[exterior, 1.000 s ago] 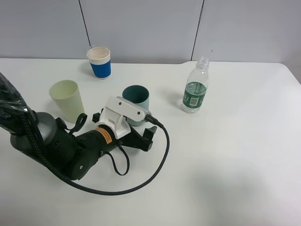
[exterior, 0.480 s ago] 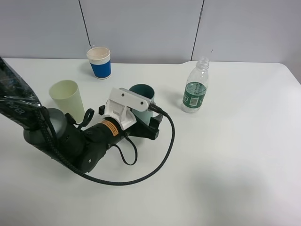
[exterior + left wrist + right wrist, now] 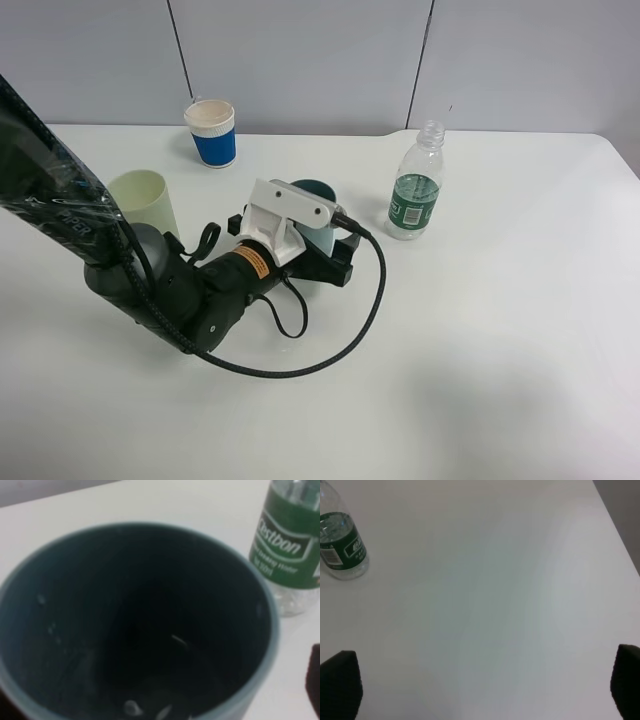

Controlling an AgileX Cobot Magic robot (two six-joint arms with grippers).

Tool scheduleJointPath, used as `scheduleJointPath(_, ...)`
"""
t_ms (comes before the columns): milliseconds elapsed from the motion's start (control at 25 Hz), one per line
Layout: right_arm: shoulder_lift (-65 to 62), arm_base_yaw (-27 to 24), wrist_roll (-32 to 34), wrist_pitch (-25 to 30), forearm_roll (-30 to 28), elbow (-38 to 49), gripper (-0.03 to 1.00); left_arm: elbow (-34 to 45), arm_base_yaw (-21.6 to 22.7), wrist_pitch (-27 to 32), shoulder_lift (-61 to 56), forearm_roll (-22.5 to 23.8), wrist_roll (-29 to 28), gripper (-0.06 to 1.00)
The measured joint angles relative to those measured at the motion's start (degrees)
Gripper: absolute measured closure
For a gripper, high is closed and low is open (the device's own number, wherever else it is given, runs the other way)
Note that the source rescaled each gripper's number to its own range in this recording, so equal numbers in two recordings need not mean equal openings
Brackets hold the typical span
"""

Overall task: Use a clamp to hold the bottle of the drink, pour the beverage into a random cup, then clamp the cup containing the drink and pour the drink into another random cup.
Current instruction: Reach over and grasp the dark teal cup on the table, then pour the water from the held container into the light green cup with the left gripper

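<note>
The teal cup (image 3: 318, 205) stands mid-table, and my left gripper (image 3: 320, 248) is open around it with a finger on either side. In the left wrist view the cup's dark inside (image 3: 135, 625) fills the frame. Wet glints show at its bottom, and one fingertip (image 3: 315, 677) sits beside the rim. The uncapped clear bottle (image 3: 413, 192) with a green label stands upright to the cup's right, also visible as the bottle (image 3: 290, 545). My right gripper (image 3: 482, 690) hangs open over bare table, away from the bottle (image 3: 341, 545), and is outside the exterior view.
A pale yellow-green cup (image 3: 140, 198) stands behind my left arm. A blue-and-white paper cup (image 3: 211, 132) is at the back near the wall. A black cable (image 3: 340, 340) loops on the white table (image 3: 500, 330) in front of the arm.
My left arm has slid right and toward the back, bringing its open fingers around the teal cup. The cup has shifted slightly right with it. The bottle has not moved.
</note>
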Motion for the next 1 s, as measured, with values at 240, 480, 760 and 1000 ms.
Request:
scheduleJointPath(240, 0.00, 0.00, 0.00, 0.00, 0.00, 0.00, -0.03, -0.35, 0.54, 0.00, 0.49, 1.55, 0.00, 0.33)
scheduleJointPath(480, 0.00, 0.00, 0.00, 0.00, 0.00, 0.00, -0.03, -0.35, 0.60, 0.40, 0.49, 2.27, 0.49, 0.91)
scheduleJointPath(760, 0.00, 0.00, 0.00, 0.00, 0.00, 0.00, -0.03, -0.16, 0.60, 1.83, -0.21, 2.37, 0.76, 0.91)
scheduleJointPath(1000, 0.00, 0.00, 0.00, 0.00, 0.00, 0.00, -0.03, 4.65, 0.60, 5.69, -5.13, -0.69, 0.76, 0.91)
